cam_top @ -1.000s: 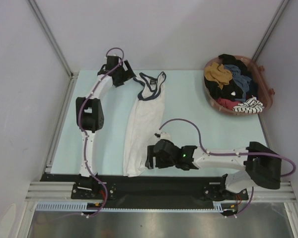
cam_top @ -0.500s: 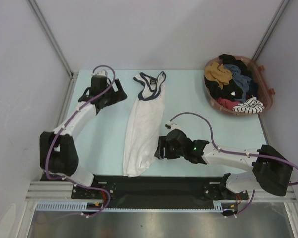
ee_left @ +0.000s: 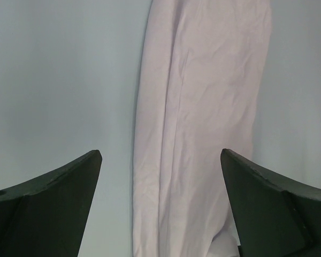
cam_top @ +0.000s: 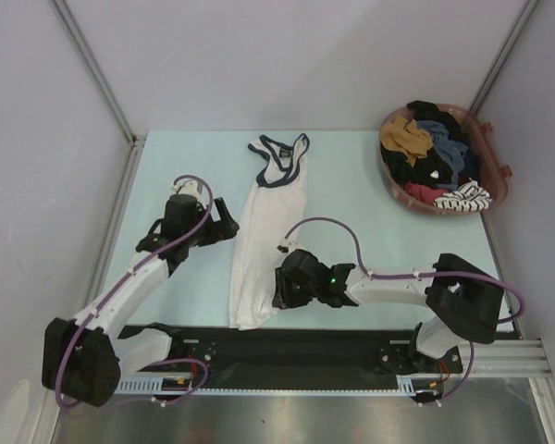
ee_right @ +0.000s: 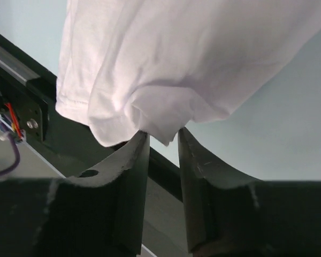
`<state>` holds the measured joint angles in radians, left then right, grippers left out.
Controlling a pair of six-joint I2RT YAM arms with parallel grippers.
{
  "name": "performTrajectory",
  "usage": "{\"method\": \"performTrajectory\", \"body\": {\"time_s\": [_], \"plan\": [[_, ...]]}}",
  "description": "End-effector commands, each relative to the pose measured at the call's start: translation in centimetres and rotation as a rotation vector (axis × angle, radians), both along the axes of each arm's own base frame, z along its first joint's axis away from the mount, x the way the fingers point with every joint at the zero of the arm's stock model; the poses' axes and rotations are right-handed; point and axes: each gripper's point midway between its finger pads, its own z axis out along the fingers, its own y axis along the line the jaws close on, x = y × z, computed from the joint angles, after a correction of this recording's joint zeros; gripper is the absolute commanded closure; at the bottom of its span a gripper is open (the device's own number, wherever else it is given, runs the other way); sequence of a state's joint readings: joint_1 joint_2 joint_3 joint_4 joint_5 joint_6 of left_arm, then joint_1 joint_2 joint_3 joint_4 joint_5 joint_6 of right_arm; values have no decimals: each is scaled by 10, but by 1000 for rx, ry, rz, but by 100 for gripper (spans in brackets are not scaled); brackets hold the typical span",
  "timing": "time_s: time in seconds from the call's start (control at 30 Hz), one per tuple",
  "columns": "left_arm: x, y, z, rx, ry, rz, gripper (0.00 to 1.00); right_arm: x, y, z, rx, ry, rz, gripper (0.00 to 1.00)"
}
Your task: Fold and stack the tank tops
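Observation:
The white tank top [cam_top: 264, 231] with navy trim lies lengthwise on the table, straps at the far end, doubled along its length. My left gripper [cam_top: 228, 222] hovers wide open at the top's left edge, about mid-length; in the left wrist view the cloth [ee_left: 203, 80] runs between its spread fingers [ee_left: 160, 152]. My right gripper [cam_top: 277, 287] is at the near right hem corner. Its jaws [ee_right: 162, 134] stand narrow, with a gap, and the corner of the white cloth [ee_right: 176, 53] dips between the tips. A slate grey-blue cloth [cam_top: 437, 132] lies in the basket.
A brown basket [cam_top: 499, 176] with a jumble of black, mustard, red and striped clothes stands at the back right. The black mounting rail [cam_top: 287, 342] runs along the near table edge, just under the top's hem [ee_right: 21, 101].
My left arm swung from the table's far end down to the middle of the top's left edge. My right gripper narrowed its jaws at the hem corner.

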<state>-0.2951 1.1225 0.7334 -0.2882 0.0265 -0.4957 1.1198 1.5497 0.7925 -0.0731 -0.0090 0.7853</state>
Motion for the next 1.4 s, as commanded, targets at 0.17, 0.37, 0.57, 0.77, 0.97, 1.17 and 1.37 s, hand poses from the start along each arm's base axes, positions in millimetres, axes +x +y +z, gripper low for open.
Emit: {"method": "performTrajectory", "body": {"time_s": [0.17, 0.37, 0.57, 0.77, 0.97, 1.17, 1.37], "plan": [[-53, -12, -19, -97, 11, -61, 2, -28, -11, 11, 56, 14, -122, 100], [-83, -26, -47, -117, 89, -100, 2, -80, -24, -4, 29, 71, -143, 100], [-92, -26, -63, -123, 126, -92, 2, -94, -42, -8, -23, 80, -178, 41], [-86, -26, -58, -118, 98, -87, 1, -49, -57, 22, 34, 4, -211, 38], [-59, -32, -52, -111, 63, -71, 0, 51, -81, 50, 85, -68, -293, 41], [-2, -44, -39, -75, 28, -52, 1, 133, -103, 53, 107, -83, -377, 48], [72, -43, -33, -67, 25, -9, 7, 204, -101, 42, 151, -61, -401, 48]]}}
